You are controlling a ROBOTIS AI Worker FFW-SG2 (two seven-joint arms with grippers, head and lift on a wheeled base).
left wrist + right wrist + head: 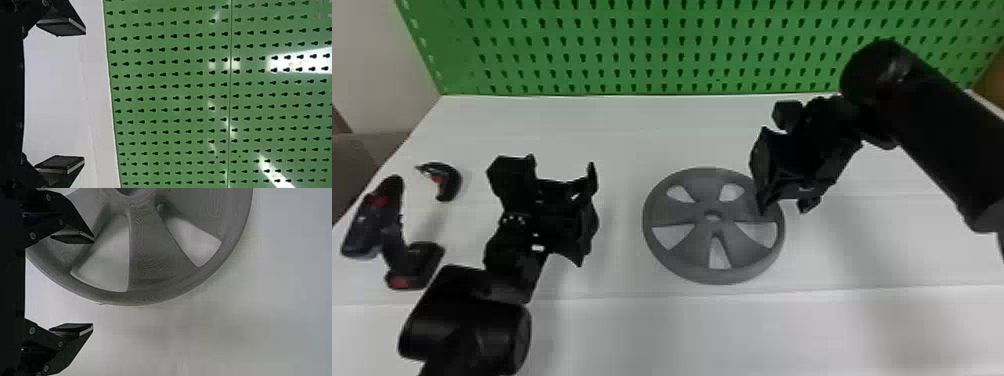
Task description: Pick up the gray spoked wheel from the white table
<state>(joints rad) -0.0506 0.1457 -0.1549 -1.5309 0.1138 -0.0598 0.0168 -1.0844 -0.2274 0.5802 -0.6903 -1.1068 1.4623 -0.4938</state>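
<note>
While wheel [677, 215] lies flat, right end effector [784, 206] slants down, fingers parted

Soft shadows lie on the brightly lit white table [632, 125], and white glare streaks the green pegboard [180, 91]

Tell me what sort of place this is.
Probably a workshop or robot test bench: a green pegboard stands behind a white table, which holds a cordless drill and a gray spoked wheel.

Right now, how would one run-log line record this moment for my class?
gray wheel: flat on table | right gripper: open at rim | left gripper: open, empty | grasp: none
</note>
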